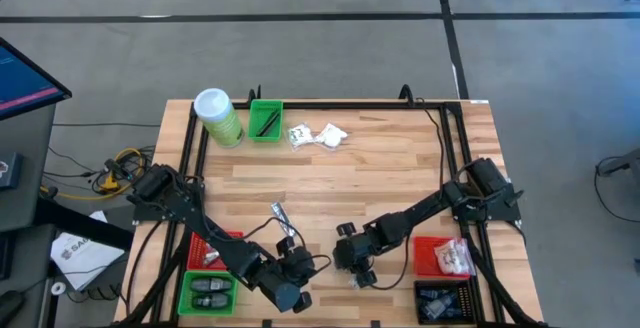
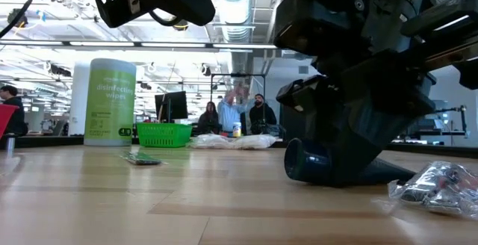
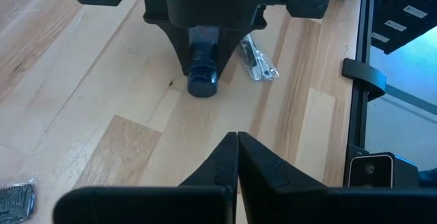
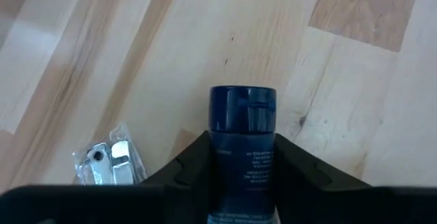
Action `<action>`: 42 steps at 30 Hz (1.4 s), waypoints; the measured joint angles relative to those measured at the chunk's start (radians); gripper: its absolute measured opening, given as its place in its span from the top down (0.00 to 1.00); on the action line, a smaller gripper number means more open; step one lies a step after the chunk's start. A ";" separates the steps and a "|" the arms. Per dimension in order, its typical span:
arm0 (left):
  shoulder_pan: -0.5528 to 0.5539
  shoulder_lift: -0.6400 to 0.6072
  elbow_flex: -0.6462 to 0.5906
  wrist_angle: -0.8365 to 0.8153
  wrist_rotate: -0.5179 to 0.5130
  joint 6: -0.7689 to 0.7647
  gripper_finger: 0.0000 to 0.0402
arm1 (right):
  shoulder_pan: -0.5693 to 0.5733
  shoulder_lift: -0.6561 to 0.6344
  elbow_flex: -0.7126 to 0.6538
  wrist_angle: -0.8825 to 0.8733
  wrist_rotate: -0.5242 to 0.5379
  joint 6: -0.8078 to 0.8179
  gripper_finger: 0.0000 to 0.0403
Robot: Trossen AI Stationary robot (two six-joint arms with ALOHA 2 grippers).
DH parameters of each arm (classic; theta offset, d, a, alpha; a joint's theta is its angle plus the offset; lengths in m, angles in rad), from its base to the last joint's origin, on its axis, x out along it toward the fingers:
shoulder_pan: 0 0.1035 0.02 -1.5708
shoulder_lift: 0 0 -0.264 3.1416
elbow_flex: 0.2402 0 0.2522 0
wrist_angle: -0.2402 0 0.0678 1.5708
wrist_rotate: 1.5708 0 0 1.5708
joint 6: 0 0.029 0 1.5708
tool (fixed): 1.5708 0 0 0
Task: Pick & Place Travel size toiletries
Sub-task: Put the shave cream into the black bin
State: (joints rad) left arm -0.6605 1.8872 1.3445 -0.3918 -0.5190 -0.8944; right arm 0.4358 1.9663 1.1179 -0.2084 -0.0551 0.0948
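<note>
From above, the right gripper [image 1: 352, 260] sits low over the near middle of the wooden surface [image 1: 380, 168], with the left gripper [image 1: 292, 273] just beside it.

At table height, a dark blue tube [image 2: 308, 160] pokes out under the right gripper, touching the wood, with a clear packet [image 2: 437, 187] beside it.

The left wrist camera shows the left jaws pressed shut and empty.

The right wrist camera shows the right jaws closed around the tube [image 4: 242, 149].

"disinfecting wipes" on the tall green canister [image 2: 112, 101]; blue tube's print illegible.
</note>
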 joint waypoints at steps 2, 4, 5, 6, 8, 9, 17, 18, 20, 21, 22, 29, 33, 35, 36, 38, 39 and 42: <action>0.000 0.000 0.000 0.000 0.000 0.000 1.00 | 0.000 0.000 0.000 -0.003 -0.002 0.003 0.74; 0.000 0.000 0.000 0.000 0.000 0.000 1.00 | 0.000 0.000 0.001 -0.010 -0.003 0.003 0.74; 0.000 0.000 0.000 0.000 0.000 0.000 1.00 | 0.000 -0.001 0.001 -0.018 -0.003 0.003 0.74; 0.000 0.000 0.000 0.000 0.000 0.000 1.00 | 0.000 -0.003 0.002 -0.028 -0.003 0.003 0.74; 0.000 0.000 0.000 0.000 -0.002 0.000 1.00 | 0.001 -0.012 0.000 -0.060 -0.004 0.003 0.73; 0.000 0.000 0.000 0.000 -0.005 -0.001 1.00 | 0.001 -0.017 0.000 -0.075 -0.004 0.003 0.72; 0.002 0.000 0.000 0.000 -0.015 -0.012 1.00 | -0.004 -0.092 -0.006 -0.207 -0.003 -0.024 0.75; 0.005 0.000 0.000 0.000 -0.017 -0.027 1.00 | -0.006 -0.105 -0.005 -0.222 -0.003 -0.025 0.75; 0.010 0.000 0.000 0.000 -0.020 -0.057 1.00 | -0.007 -0.132 -0.005 -0.256 -0.003 -0.026 0.74; 0.013 0.000 0.000 0.000 -0.022 -0.073 1.00 | -0.009 -0.144 -0.005 -0.268 -0.002 -0.028 0.74; 0.017 0.000 0.000 0.000 -0.022 -0.082 1.00 | -0.012 -0.157 -0.005 -0.281 -0.001 -0.031 0.74; 0.040 0.000 0.000 0.008 -0.022 -0.102 1.00 | -0.020 -0.271 -0.004 -0.383 0.000 -0.025 0.75; 0.046 0.000 0.000 0.014 -0.021 -0.188 1.00 | -0.018 -0.356 -0.004 -0.467 0.000 -0.004 0.75; 0.046 0.000 0.000 0.018 -0.020 -0.214 1.00 | -0.016 -0.404 -0.004 -0.511 0.000 0.019 0.75; 0.046 0.000 0.000 0.024 -0.020 -0.218 1.00 | -0.016 -0.426 -0.004 -0.529 0.000 0.034 0.75; 0.046 0.000 0.000 0.038 -0.020 -0.222 1.00 | -0.009 -0.473 -0.003 -0.567 0.000 0.064 0.75; 0.046 0.000 0.000 0.048 -0.020 -0.222 1.00 | -0.002 -0.497 -0.003 -0.583 0.001 0.081 0.75; 0.046 0.000 0.000 0.077 -0.020 -0.222 1.00 | 0.024 -0.564 -0.002 -0.619 0.000 0.142 0.75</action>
State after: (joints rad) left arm -0.6144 1.8874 1.3445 -0.3152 -0.5386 -1.1164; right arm 0.4599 1.4026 1.1156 -0.8272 -0.0551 0.2369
